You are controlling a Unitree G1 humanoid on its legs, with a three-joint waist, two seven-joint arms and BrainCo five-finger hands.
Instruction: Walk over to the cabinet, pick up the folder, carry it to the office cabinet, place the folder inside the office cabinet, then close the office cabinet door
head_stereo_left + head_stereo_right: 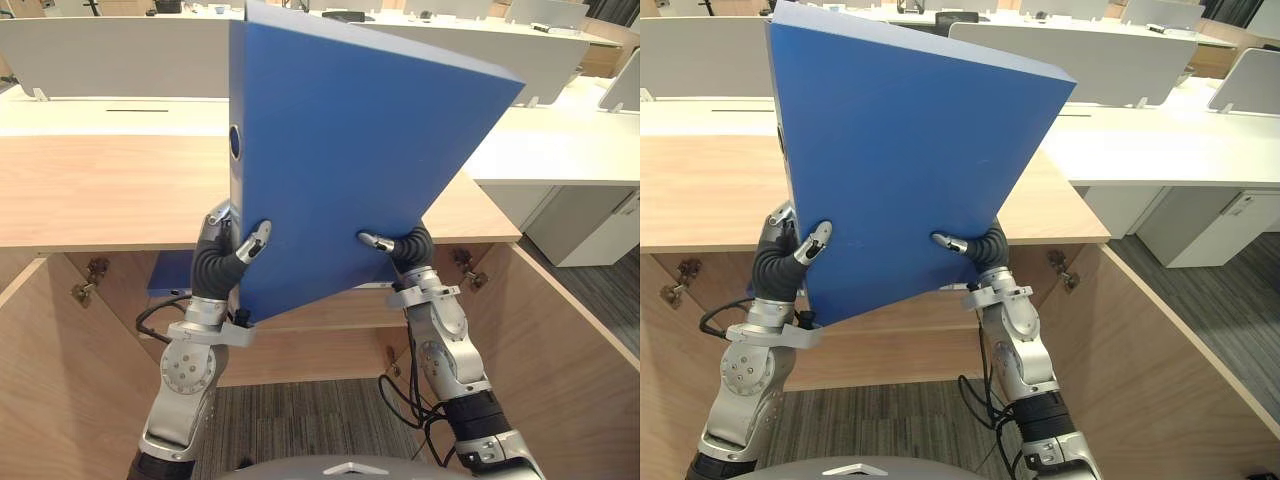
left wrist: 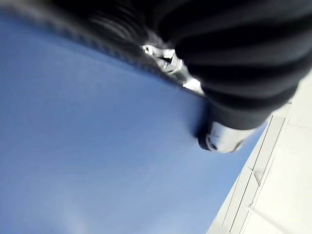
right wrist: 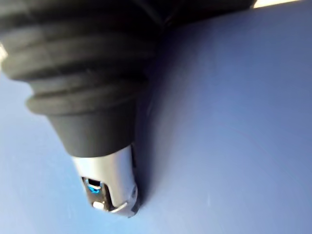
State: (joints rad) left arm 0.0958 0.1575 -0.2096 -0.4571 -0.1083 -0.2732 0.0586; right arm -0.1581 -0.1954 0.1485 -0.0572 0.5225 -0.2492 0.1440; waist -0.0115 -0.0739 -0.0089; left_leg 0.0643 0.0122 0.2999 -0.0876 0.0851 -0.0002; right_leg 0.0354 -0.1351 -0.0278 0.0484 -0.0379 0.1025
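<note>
I hold a large blue folder (image 1: 340,150) up between both hands, tilted, with its spine and round finger hole toward my left. My left hand (image 1: 225,255) grips its lower left edge, the thumb lying on the near face. My right hand (image 1: 405,248) pinches the lower right edge, its thumb also on the near face. In the wrist views each thumb presses flat on the blue cover (image 2: 97,146) (image 3: 234,122). The folder hangs in front of the wooden office cabinet (image 1: 100,190), above its open front. Both doors stand open, the left door (image 1: 50,380) and the right door (image 1: 565,340).
Inside the cabinet at the left lies another blue item (image 1: 170,272). Metal hinges (image 1: 90,280) (image 1: 465,268) show under the top. Behind stand white desks (image 1: 560,140) with grey partitions (image 1: 110,55). A white drawer unit (image 1: 590,230) stands at the right on dark carpet.
</note>
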